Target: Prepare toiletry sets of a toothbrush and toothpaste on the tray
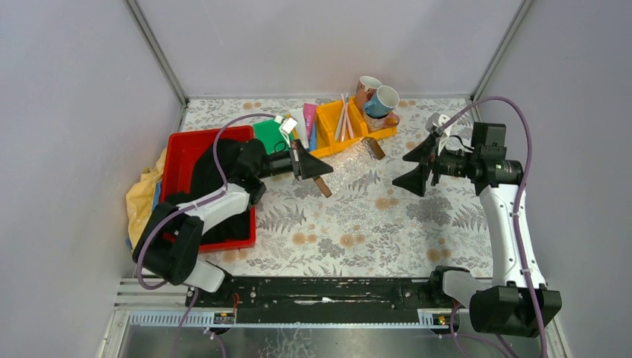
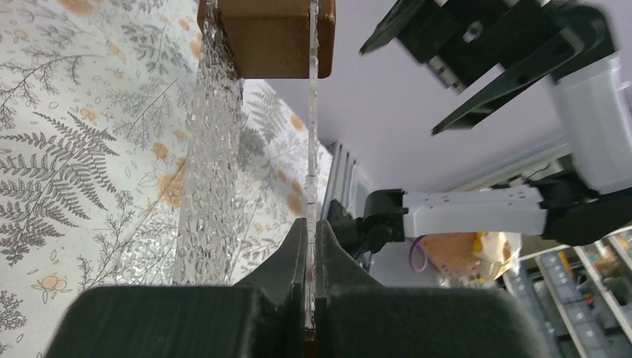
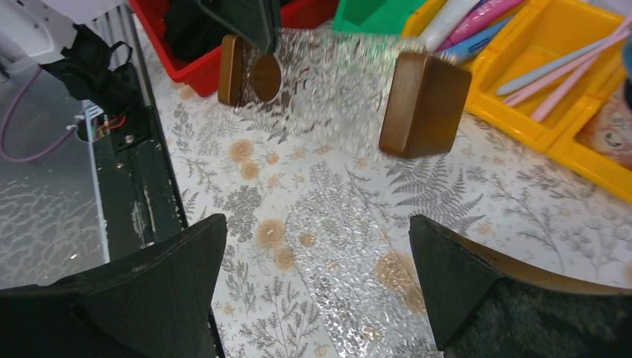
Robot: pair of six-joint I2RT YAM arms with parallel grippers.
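Observation:
The tray (image 1: pixel 350 165) is clear textured plastic with a brown block at each end, held up above mid-table. My left gripper (image 1: pixel 309 165) is shut on one thin clear wall of the tray (image 2: pixel 311 149), near its left block (image 1: pixel 323 186). My right gripper (image 1: pixel 417 168) is open and empty, hovering right of the tray; it also shows open in the right wrist view (image 3: pixel 317 276). Three toothbrushes (image 1: pixel 343 115) lie in the yellow bin (image 1: pixel 328 142). The white, pink and blue toothpaste tubes (image 1: pixel 307 123) lie beside it. The right wrist view shows the toothbrushes (image 3: pixel 559 71) and the toothpaste tubes (image 3: pixel 466 19) at the top right.
A red bin (image 1: pixel 179 153) holding black cloth sits at the left, with a yellow cloth (image 1: pixel 141 198) beside it. A green bin (image 1: pixel 267 134) stands behind my left gripper. Three mugs (image 1: pixel 376 95) stand at the back by the yellow bin.

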